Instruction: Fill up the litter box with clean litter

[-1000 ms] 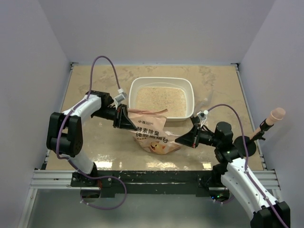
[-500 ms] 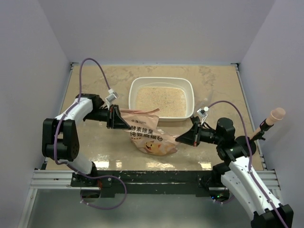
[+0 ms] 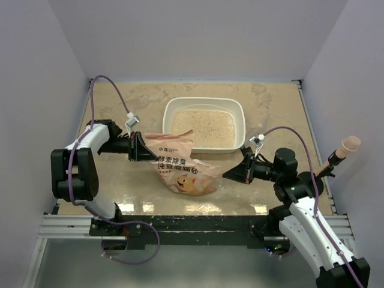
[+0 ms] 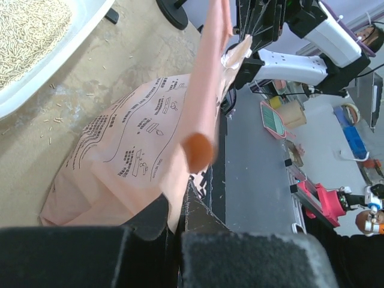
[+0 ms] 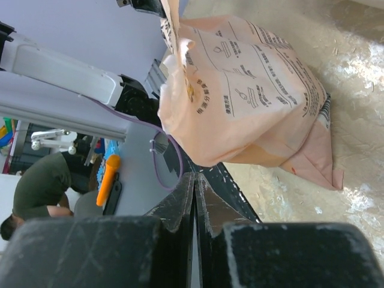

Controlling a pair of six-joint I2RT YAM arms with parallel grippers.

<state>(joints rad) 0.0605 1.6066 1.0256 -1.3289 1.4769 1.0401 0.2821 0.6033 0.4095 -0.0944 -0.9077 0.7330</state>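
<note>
Presently, the top edge of the bag (image 3: 180, 171) is being pinched by the left gripper (image 3: 144, 150), while the right gripper (image 3: 227, 176) is being held closed, empty, beside it.

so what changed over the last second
The left gripper, shut on the orange-pink bag by its top, dragged it left, away from the litter box. The right gripper stayed shut near the bag's right end. The box and litter are unchanged.
</note>
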